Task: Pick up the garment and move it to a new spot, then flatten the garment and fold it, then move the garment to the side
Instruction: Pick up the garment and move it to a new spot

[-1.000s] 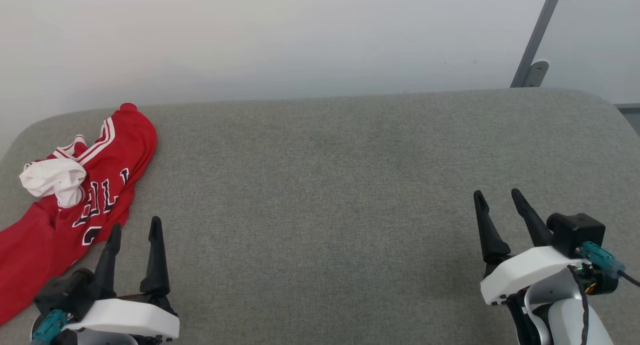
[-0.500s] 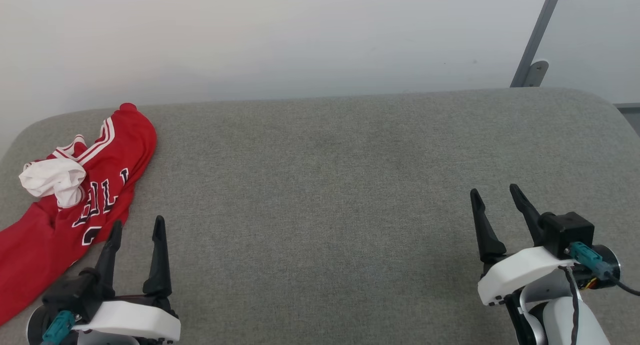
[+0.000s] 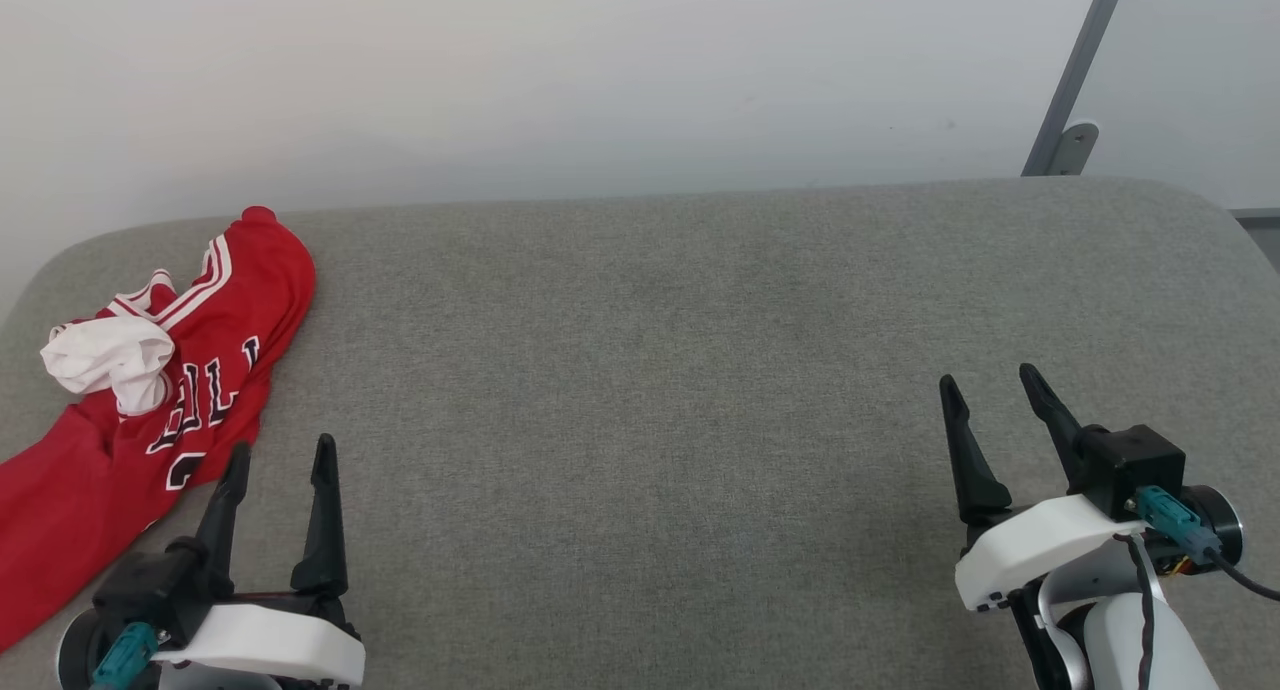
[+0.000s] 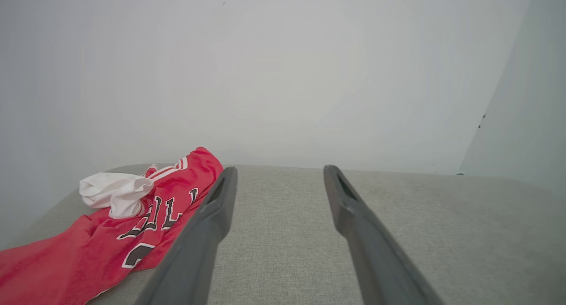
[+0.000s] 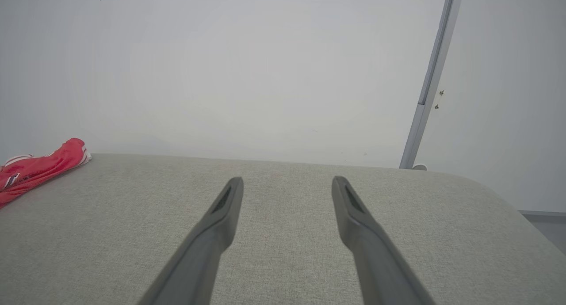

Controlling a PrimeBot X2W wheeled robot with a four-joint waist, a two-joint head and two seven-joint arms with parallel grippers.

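Pickup pending: my left end effector point(image 3: 281, 445) & right end effector point(image 3: 987, 375) apart, empty; garment point(image 3: 215, 370) just fwd-left of left; nxt reach+grab.

garment point(image 3: 80, 490) cut by left edge, chest letters point(image 3: 205, 410) partly hidden in folds

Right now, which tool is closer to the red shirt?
Left. The left tool sits just beside the red shirt; the right tool is far off across the grey surface.
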